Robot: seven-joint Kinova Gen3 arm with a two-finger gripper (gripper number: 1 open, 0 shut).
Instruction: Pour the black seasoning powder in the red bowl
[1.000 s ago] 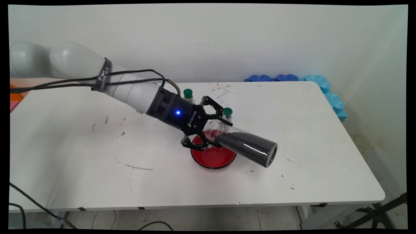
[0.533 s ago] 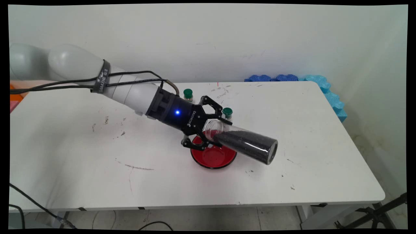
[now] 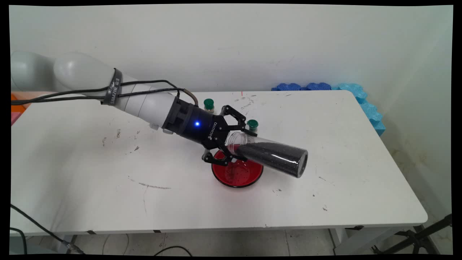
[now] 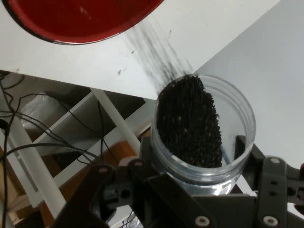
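White arm entering from the upper left, its forearm sloping down to the right across the counter's middle, black cables strapped along it. The black end effector point(image 3: 236, 144) slopes downward, a blue light lit on its wrist housing. Its two fingers point(image 3: 238, 121) are clamped on opposite sides of a held cylinder near its open mouth, one above, one below.

From my seat, the gripper point(image 3: 236, 146) and jar point(image 3: 269, 157) hide the bowl's point(image 3: 236, 178) rim from 10 to 2 o'clock. The hand view cuts that bowl point(image 4: 71, 21) off at its top edge, and the falling grains point(image 4: 152, 57) blur into streaks. Two green-capped bottles point(image 3: 209, 104) sit half hidden behind the wrist, their contents too small to tell.
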